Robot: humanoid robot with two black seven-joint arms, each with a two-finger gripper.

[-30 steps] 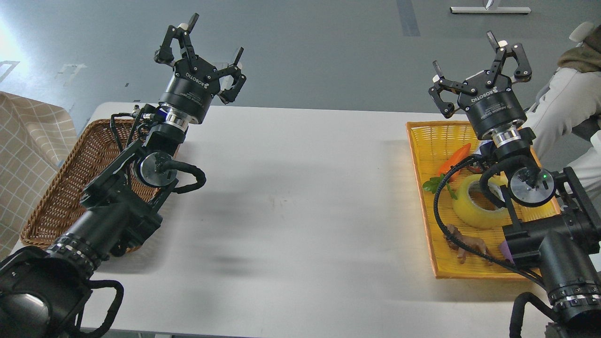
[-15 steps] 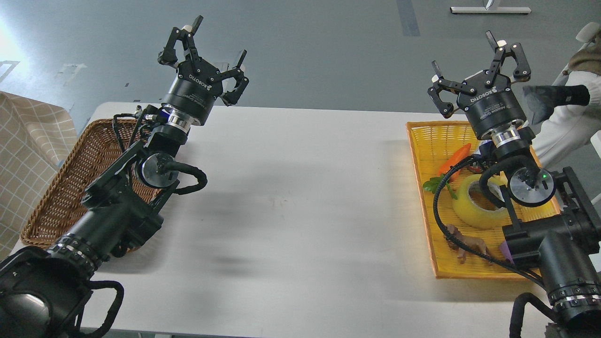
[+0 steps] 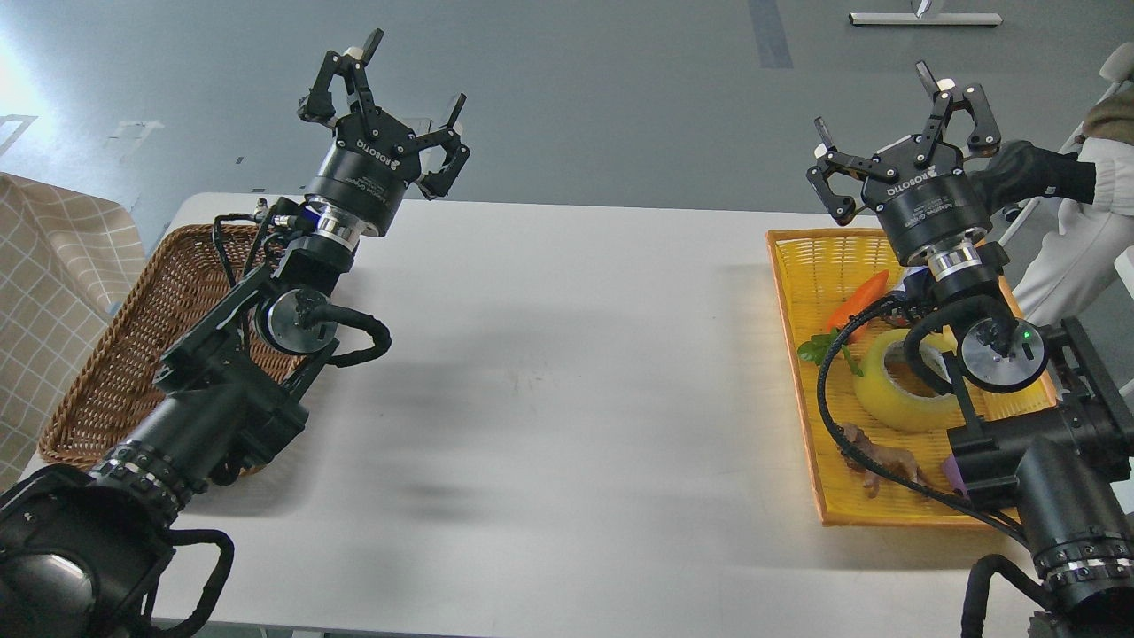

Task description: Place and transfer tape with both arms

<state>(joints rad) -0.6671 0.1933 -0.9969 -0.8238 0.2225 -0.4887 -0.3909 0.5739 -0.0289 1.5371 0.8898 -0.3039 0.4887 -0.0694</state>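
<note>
Tape (image 3: 902, 390) lies flat in the yellow tray (image 3: 802, 266), hole facing up, well below and behind the right gripper (image 3: 877, 111), under that arm's wrist. The right gripper's fingers are spread wide and empty, pointing up and away from the roll (so the wrist must likely fold back down). The left gripper (image 3: 409, 84), also wide and empty, is far off across the table above the wicker basket (image 3: 115, 354). Since half a second ago, both arms have hardly shifted; a gloved hand (image 3: 1032, 173) has come in beside the right gripper.

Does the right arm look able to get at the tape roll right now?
Probably yes. The tape lies uncovered in the yellow tray, and the right gripper is open and empty, though held well above it.
</note>
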